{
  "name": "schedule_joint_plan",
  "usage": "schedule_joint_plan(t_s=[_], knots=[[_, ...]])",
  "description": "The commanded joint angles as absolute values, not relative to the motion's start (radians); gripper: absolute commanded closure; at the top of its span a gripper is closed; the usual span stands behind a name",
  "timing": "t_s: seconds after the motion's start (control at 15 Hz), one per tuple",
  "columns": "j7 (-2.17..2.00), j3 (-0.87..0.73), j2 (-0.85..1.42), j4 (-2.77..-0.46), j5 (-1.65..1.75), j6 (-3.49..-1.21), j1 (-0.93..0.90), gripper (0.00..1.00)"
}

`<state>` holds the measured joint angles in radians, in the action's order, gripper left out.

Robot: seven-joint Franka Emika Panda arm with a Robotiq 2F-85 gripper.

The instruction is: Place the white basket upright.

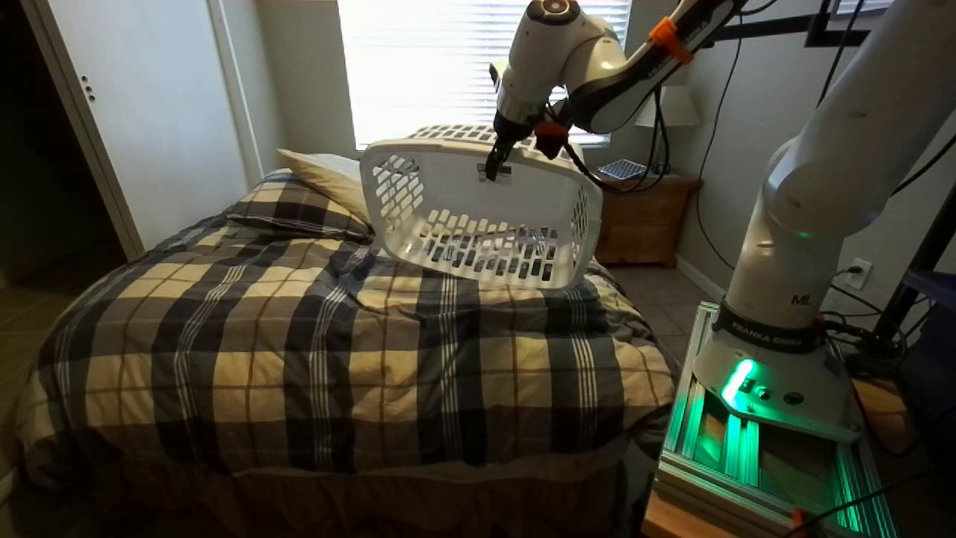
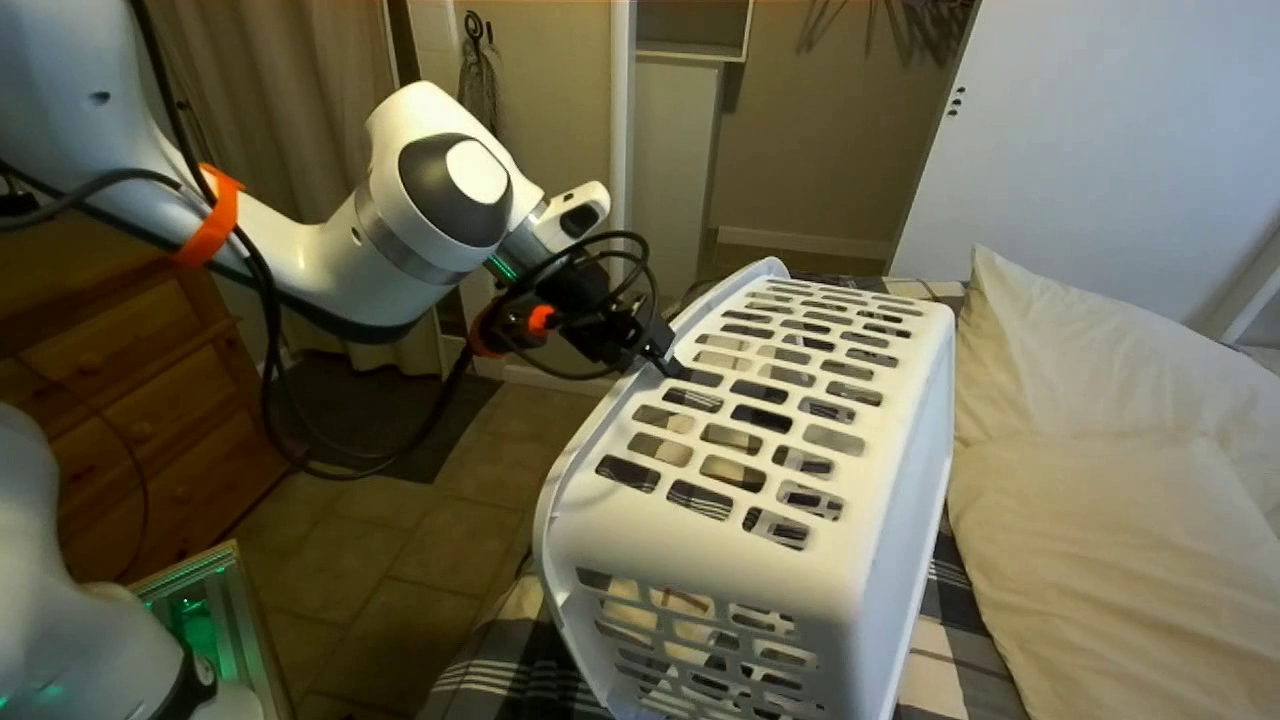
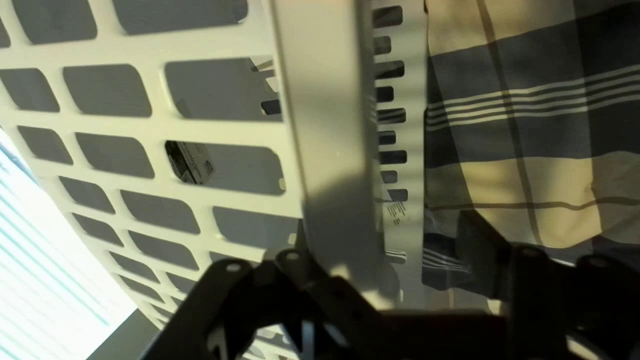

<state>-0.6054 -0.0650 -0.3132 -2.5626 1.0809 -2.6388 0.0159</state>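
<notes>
Basket (image 1: 482,198) beside pillow (image 1: 332,175) on bed (image 1: 351,359)

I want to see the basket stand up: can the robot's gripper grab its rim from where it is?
Probably yes. The gripper is open astride the rim of the white basket, its fingers apart on either side, and nothing else seems in the way.

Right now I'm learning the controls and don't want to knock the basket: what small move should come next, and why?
I'd probably close the gripper gently on the rim: the wrist view shows it running between the parted fingers, and the basket lies on its side on the bed, so a hold seems needed before tipping it upright.
</notes>
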Motion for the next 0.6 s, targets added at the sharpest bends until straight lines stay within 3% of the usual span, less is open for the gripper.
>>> schedule_joint_plan(t_s=[0.0, 0.53], knots=[[-0.661, -0.040, -0.352, -2.568, 1.136, -2.542, 0.040, 0.01], [-0.762, 0.013, -0.323, -2.544, 1.303, -2.413, 0.061, 0.00]])
